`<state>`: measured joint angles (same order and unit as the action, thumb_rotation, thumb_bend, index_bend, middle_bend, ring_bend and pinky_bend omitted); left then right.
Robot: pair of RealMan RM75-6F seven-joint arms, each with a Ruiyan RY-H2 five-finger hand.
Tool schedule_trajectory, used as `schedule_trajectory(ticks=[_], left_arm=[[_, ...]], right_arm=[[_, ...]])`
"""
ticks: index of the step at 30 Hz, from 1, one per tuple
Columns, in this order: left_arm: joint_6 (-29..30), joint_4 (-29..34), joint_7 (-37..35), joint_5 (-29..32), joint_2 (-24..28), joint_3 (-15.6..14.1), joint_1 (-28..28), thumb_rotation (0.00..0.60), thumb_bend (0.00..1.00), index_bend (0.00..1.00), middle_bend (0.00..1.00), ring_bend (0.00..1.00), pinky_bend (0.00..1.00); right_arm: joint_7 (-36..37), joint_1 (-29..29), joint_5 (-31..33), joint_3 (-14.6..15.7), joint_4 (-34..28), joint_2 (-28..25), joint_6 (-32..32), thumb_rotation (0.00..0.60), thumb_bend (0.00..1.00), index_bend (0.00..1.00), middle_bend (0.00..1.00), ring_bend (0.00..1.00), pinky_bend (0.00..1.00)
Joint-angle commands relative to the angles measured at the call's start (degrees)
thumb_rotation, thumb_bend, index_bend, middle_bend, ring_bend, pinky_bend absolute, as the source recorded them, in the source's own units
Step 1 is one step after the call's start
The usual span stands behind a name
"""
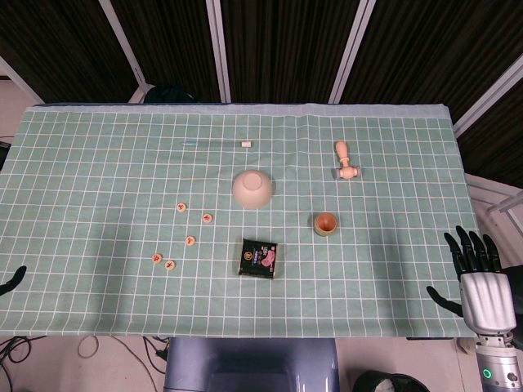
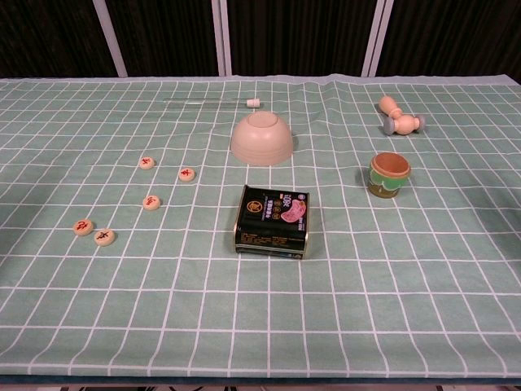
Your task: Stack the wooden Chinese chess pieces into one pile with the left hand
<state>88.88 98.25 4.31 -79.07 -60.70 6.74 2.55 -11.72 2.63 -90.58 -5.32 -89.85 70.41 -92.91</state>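
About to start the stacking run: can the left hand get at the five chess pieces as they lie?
Probably yes. The chess pieces lie scattered flat on the table's left side, nothing over them. The left hand sits at the left edge; bowl and packet lie further right.

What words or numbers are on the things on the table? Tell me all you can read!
Chess pieces: each of the five has one red character on top, too small and blurred to read.
Dark packet: printed writing and a round emblem, too blurred to read.
Upturned bowl, small cup, wooden toy: no writing shows.
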Motion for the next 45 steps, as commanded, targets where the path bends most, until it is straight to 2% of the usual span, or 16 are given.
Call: schedule_trajectory(ticks=[1,16,28,36,42,45], left_arm=[[-0.14,0.01,0.48,0.0,-0.13,-0.07,0.1,0.6,0.2,0.12,0.0,0.0,0.0],[-0.56,-0.19,1.36,-0.29,-0.63,-0.23,0.49,0.6,0.18,0.14,0.0,0.0,0.0],[-1.38,-0.28,2.35,-2.96,-1.33,-1.35,1.35,0.6,0.18,0.17,0.0,0.0,0.0],[-11.61,2.19,6.79,-6.38,-1.81,-2.55,8.09,0.6,0.18,0.19,0.0,0.0,0.0],[-21.38,3.04,16.04,-3.83,-5.34,-2.44,14.31,0.6,0.18,0.22,0.0,0.0,0.0],[-24.24,2.79,20.59,-1.49,-8.23,-2.4,16.29,0.6,0.18,0.25,0.0,0.0,0.0]], right_arm=[[-0.01,0.02,-0.01,-0.04,0.03,0.02,-0.03,0.6,0.23,0.09,0.01,0.0,0.0],[0.25,-0.08,0.51,-0.18,-0.4,-0.06,0.01,0.6,0.23,0.09,0.01,0.0,0.0],[0.48,-0.31,0.71,-0.14,-0.84,-0.11,-0.17,0.6,0.23,0.09,0.01,0.0,0.0],[0.61,-0.38,1.31,-0.11,-1.38,-0.11,0.27,0.6,0.23,0.09,0.01,0.0,0.0],[0.71,-0.48,1.91,-0.34,-1.66,-0.25,0.34,0.6,0.23,0.09,0.01,0.0,0.0],[0.74,-0.51,2.18,-0.41,-1.8,-0.28,0.42,0.6,0.23,0.09,0.01,0.0,0.0]])
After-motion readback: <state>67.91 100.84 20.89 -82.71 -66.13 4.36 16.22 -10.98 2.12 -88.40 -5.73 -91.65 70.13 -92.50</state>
